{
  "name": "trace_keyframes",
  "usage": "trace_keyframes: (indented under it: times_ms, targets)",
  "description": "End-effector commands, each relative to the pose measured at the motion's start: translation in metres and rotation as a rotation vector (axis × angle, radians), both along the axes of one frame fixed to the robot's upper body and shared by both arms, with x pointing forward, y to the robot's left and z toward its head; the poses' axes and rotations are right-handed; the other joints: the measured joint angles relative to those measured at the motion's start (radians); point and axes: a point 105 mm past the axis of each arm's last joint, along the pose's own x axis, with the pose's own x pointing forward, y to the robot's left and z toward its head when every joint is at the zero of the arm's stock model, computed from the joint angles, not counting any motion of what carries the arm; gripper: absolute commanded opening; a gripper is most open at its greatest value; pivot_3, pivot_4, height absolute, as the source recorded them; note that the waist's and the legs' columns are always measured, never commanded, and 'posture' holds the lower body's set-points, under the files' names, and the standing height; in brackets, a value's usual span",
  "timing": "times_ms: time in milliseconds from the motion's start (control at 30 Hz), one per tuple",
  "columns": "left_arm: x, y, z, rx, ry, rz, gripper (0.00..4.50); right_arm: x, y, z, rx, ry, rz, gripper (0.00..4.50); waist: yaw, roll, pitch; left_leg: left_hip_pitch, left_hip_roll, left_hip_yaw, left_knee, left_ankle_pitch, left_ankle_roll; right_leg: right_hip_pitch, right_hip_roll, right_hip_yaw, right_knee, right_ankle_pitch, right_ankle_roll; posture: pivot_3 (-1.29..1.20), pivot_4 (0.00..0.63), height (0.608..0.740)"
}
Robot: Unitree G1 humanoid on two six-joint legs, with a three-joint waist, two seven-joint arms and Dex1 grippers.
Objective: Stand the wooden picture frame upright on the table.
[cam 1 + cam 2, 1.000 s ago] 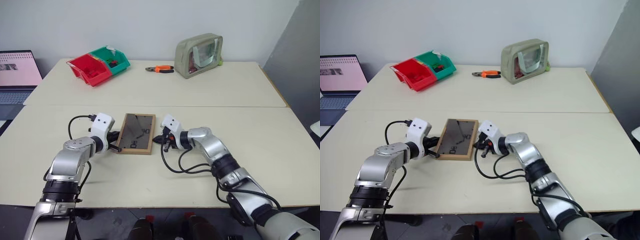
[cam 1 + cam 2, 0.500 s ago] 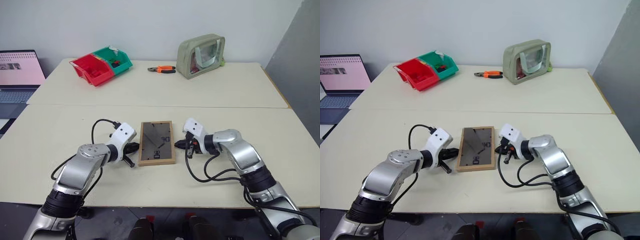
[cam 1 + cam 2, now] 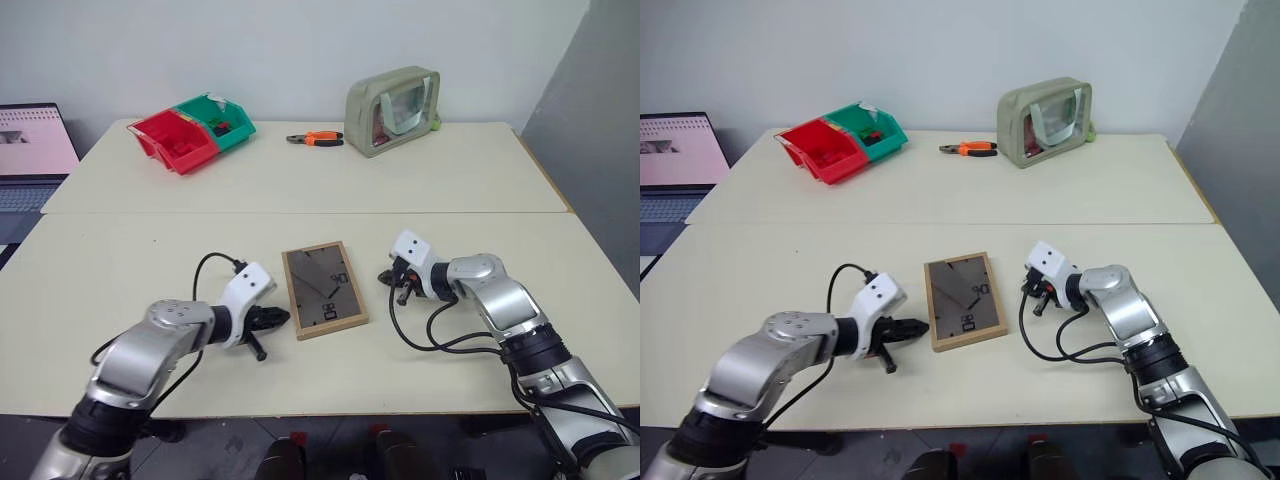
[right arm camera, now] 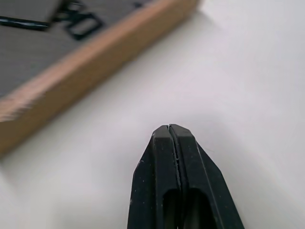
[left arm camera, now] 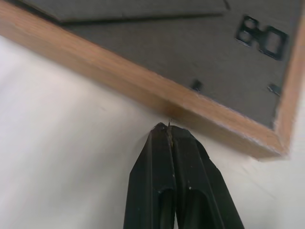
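Note:
The wooden picture frame (image 3: 323, 290) lies flat on the table (image 3: 470, 180) near its front edge, dark grey back panel up. My left gripper (image 3: 281, 318) is shut, and its tip sits at the frame's near left corner; in the left wrist view the shut fingers (image 5: 157, 157) meet the light-wood edge (image 5: 119, 76). To the frame's right, my right gripper (image 3: 392, 281) is shut and stands a short gap away from the frame. The right wrist view shows bare tabletop between the shut fingers (image 4: 183, 157) and the frame's edge (image 4: 90, 62).
At the back of the table stand a red bin (image 3: 178, 140) and a green bin (image 3: 218, 115), orange-handled pliers (image 3: 315, 139) and an olive pouch (image 3: 392, 97). A laptop (image 3: 30, 150) sits off the left side. A seam (image 3: 300, 212) crosses the table.
The frame has turned a little on the table, its far end swinging left. My right gripper has drawn away from its right edge. My left gripper has pulled back to the near left corner.

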Motion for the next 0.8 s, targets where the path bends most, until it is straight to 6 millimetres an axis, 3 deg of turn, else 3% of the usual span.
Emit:
trace_keyframes:
  times_ms: [33, 167, 300, 667, 800]
  targets:
    - [-0.001, 0.010, 0.046, -0.442, 0.122, 0.069, 0.47, 0.005, 0.014, 0.012, 0.048, -0.063, 0.021, 0.00, -0.001, 0.000, 0.000, 0.000, 0.000, 0.000, 0.000, 0.000, 0.000, 0.000, 0.000, 0.000, 0.000, 0.000, 0.000, 0.00, 0.150, 0.740]
    - [-0.016, 0.016, 0.038, -0.519, 0.314, 0.102, 1.42, 0.003, 0.021, 0.007, 0.066, -0.056, 0.030, 0.00, -0.007, 0.000, 0.000, 0.000, 0.000, 0.000, 0.000, 0.000, 0.000, 0.000, 0.000, 0.000, 0.000, 0.000, 0.000, 0.00, 0.150, 0.740]
    - [-0.017, 0.020, 0.032, -0.619, 0.473, 0.179, 2.25, -0.001, 0.025, 0.002, 0.073, -0.047, 0.039, 0.00, -0.006, 0.000, 0.000, -0.001, 0.000, 0.000, 0.000, 0.000, 0.000, 0.000, -0.001, 0.000, 0.000, 0.000, 0.000, 0.00, 0.150, 0.740]
    - [-0.016, 0.011, 0.005, -0.705, 0.626, 0.227, 4.45, -0.017, 0.046, -0.008, 0.104, -0.025, 0.063, 0.00, -0.008, 0.000, 0.000, 0.001, 0.001, 0.000, 0.000, 0.000, 0.000, 0.000, -0.001, 0.000, 0.001, 0.000, 0.000, 0.00, 0.150, 0.740]
    - [-0.020, 0.004, -0.007, -0.694, 0.677, 0.228, 4.49, -0.018, 0.051, -0.007, 0.115, -0.025, 0.054, 0.00, -0.008, 0.000, 0.000, 0.001, 0.001, 0.000, 0.000, 0.000, -0.001, 0.000, -0.001, 0.001, 0.002, 0.000, 0.000, 0.00, 0.150, 0.740]
